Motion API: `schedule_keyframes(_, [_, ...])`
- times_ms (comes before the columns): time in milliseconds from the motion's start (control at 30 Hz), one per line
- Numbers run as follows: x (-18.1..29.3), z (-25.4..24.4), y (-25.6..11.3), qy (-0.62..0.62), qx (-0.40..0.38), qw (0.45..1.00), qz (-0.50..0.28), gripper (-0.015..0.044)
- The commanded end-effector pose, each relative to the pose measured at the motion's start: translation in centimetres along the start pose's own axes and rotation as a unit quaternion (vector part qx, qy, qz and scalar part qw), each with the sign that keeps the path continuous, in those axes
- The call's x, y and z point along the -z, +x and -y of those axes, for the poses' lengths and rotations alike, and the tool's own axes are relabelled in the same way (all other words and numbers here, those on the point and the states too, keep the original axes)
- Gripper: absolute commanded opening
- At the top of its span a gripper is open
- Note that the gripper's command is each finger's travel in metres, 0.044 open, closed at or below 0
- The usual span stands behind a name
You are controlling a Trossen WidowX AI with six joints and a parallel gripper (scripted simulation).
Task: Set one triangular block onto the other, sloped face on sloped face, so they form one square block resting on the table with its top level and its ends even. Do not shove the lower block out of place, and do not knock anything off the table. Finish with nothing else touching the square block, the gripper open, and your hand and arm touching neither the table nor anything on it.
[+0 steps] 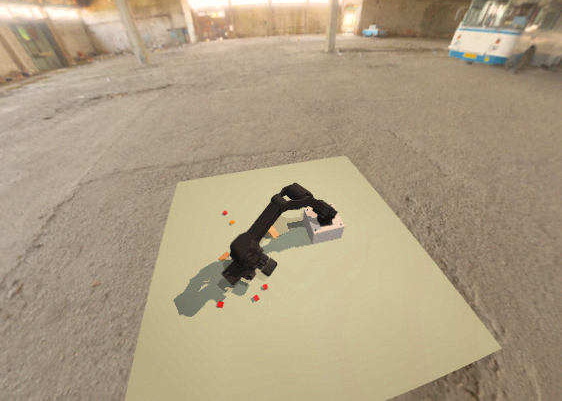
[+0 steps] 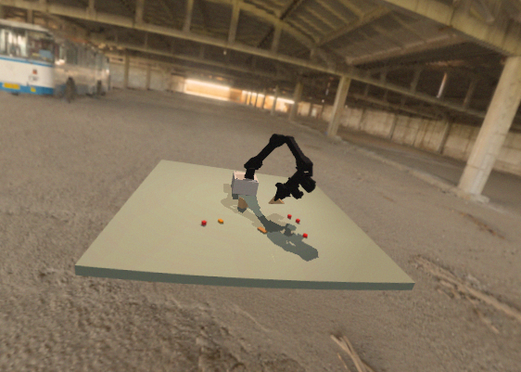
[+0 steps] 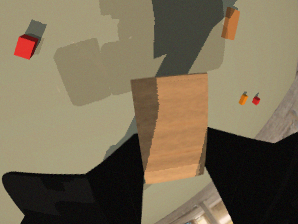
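One wooden triangular block (image 2: 276, 201) (image 3: 182, 125) is between the fingers of my gripper (image 2: 277, 198) (image 3: 167, 135), which is shut on it. The block is held above the table (image 1: 350, 304) (image 2: 162, 250); in the exterior view it shows as a triangle with its point up. In the top view the arm hides the held block and the fingertips. The other triangular block (image 1: 273, 232) (image 2: 242, 203) is on the table in front of the arm's base, apart from the held one. It is not in the wrist view.
An orange slab (image 1: 224, 256) (image 2: 262, 229) (image 3: 230, 23) lies on the table. A small orange block (image 1: 232, 222) (image 2: 221, 221) (image 3: 243, 98) lies near a red cube (image 1: 225, 213) (image 2: 204, 223) (image 3: 256, 100). Three more red cubes (image 1: 256, 298) (image 2: 298, 221) lie near the gripper's side. The arm stands on a pale box (image 1: 327, 233) (image 2: 245, 186).
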State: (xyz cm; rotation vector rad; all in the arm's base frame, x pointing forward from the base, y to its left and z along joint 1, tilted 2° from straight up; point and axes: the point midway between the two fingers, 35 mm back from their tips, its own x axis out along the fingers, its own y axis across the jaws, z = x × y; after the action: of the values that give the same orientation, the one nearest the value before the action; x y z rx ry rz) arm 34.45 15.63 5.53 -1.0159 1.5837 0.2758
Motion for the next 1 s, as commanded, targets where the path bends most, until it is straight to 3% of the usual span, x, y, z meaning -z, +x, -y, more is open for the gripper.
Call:
schedule_keyframes(0, [0.25,0.06,-0.04,0.069,-0.020,0.997,0.012,0.0000])
schedule_keyframes(467, [0.45,0.37,0.02,0.293,-0.091,0.951,0.036,0.0000])
schedule_keyframes(967, [0.59,0.82,-0.24,0.508,-0.173,0.843,0.037,0.0000])
